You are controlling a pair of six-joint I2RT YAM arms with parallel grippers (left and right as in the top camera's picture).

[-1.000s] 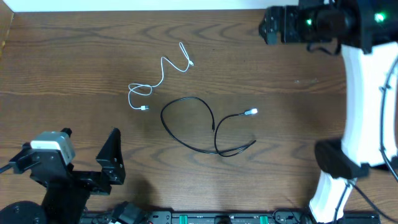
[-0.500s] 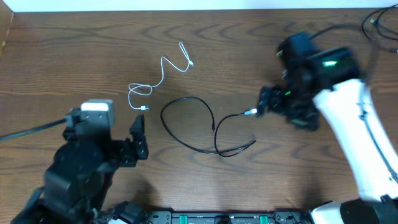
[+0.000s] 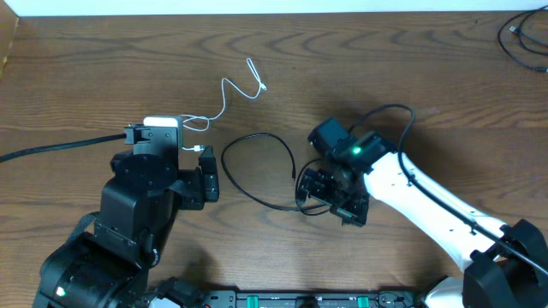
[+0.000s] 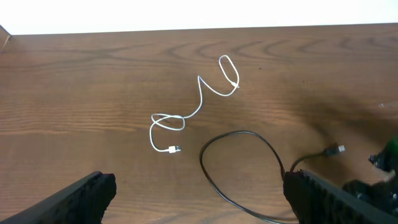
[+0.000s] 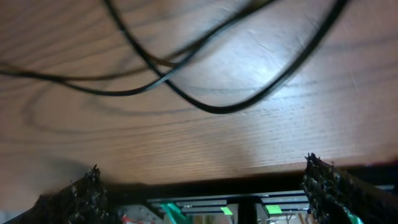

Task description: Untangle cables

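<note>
The white cable (image 3: 224, 92) lies squiggled at the back left, with a small loop by its near plug (image 4: 174, 148). Apart from it, the black cable (image 3: 257, 138) forms a large loop in the middle of the table (image 3: 103, 68). My left gripper (image 4: 199, 204) hovers open beside the white plug, and the black loop's left edge (image 4: 214, 180) lies just to its right. My right gripper (image 3: 332, 198) stands open over the black cable's right part and hides that end's plug from above. In the right wrist view crossed black strands (image 5: 205, 107) lie ahead of the open right gripper (image 5: 208, 196).
A thick black wire (image 3: 522, 34) lies at the table's far right corner. The left arm's own wire (image 3: 51, 152) trails off to the left. An equipment rail (image 3: 325, 300) runs along the table's front edge, just past the right gripper's fingers (image 5: 84, 199).
Both arms have swept in from the corners. The left moved up beside the white plug, and the right came down from the far right over the black cable. The cables lie unchanged.
</note>
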